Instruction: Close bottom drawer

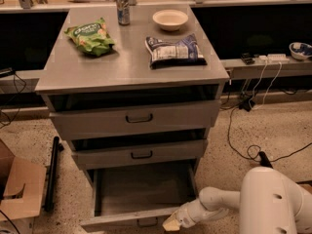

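- Now the bottom drawer (pixel 141 194) stands pulled out beneath the desk's (pixel 131 67) front edge, its grey inside showing.
- My pincer (pixel 171 223) sits at the drawer front's right end; spread or pressed together, I cannot tell.

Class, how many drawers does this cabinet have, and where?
3: top drawer under the countertop, middle drawer beneath it, bottom drawer pulled far out, with the gripper at its front edge.

I am holding my gripper (pixel 171 223) at the front of the bottom drawer (pixel 127 222), room lying open at 12 o'clock under the middle drawer (pixel 139 154), a cardboard box (pixel 20 189) standing well off at 9 o'clock.
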Tool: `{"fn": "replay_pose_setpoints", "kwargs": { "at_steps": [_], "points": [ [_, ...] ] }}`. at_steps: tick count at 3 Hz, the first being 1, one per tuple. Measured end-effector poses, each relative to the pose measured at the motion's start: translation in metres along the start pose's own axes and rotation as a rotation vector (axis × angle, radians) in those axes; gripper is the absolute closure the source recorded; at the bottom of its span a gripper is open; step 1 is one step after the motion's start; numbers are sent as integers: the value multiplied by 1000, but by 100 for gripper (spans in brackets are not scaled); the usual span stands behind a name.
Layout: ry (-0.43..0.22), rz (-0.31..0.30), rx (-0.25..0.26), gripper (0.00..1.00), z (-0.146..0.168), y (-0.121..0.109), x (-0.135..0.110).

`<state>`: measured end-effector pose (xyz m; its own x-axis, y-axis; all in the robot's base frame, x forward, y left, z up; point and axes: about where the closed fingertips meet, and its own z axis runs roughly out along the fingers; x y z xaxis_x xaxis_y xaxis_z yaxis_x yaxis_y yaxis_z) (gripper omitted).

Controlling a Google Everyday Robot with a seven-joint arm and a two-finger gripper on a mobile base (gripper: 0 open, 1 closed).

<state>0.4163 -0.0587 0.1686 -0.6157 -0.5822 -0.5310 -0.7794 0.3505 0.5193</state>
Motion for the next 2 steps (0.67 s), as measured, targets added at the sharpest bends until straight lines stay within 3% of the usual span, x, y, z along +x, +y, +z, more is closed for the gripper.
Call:
{"fn": "replay_pose_setpoints", "kwargs": {
  "at_steps": [2],
  "points": [
    [-10, 3, 7, 100, 1, -3, -1]
  ]
}}
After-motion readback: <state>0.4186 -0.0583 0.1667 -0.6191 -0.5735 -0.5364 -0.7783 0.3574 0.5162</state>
